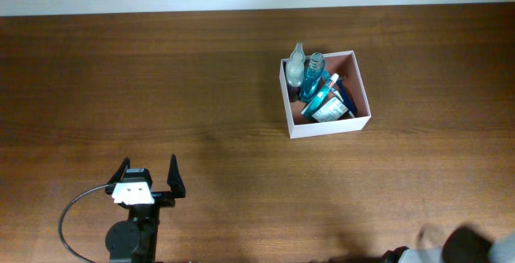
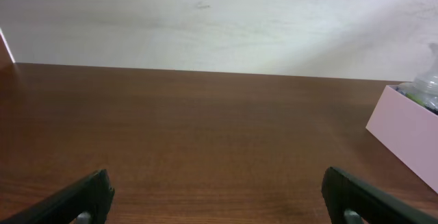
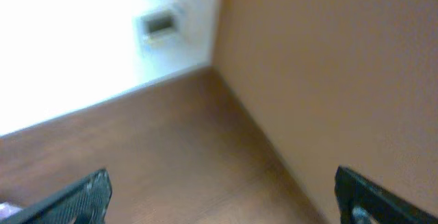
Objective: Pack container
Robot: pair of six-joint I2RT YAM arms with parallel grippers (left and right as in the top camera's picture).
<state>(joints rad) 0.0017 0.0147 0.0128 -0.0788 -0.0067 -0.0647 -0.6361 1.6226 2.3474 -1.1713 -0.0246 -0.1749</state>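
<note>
Revealing toiletries (image 1: 320,94) in container (image 1: 330,126): overhead mostly, seemingly.

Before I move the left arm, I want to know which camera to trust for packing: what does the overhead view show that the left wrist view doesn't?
Only overhead: the reddish-brown inside of the container with the toiletries in it, plus the left arm behind its gripper. Only left wrist: the container's outer wall seen side-on, rising from the table at the right edge. Both: the brown table, the container, and the left gripper, open with nothing between its fingers.
</note>
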